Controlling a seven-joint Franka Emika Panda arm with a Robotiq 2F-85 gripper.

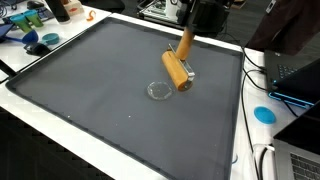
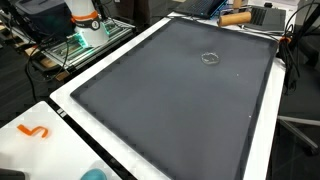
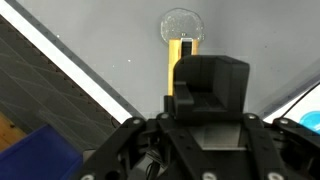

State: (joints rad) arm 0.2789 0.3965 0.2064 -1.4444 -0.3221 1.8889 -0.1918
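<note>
A tan wooden cylinder (image 1: 179, 64) hangs tilted above the dark grey mat (image 1: 90, 90), with my gripper (image 1: 188, 36) shut on its upper end. Its lower end hovers just beside a small clear round dish (image 1: 158, 90) that lies on the mat. In the wrist view the cylinder (image 3: 182, 52) shows as a yellow strip past the black fingers (image 3: 210, 85), with the clear dish (image 3: 180, 22) beyond its tip. In an exterior view the cylinder (image 2: 236, 17) sits at the far edge of the mat, above the dish (image 2: 210, 57).
The mat has a black border (image 2: 70, 95). A blue disc (image 1: 264, 114), a laptop (image 1: 298, 78) and cables lie beside one edge. Blue clutter (image 1: 45, 42) is at the far corner. An orange hook (image 2: 35, 131) rests on the white tabletop; an orange-banded robot arm base (image 2: 85, 17) stands behind.
</note>
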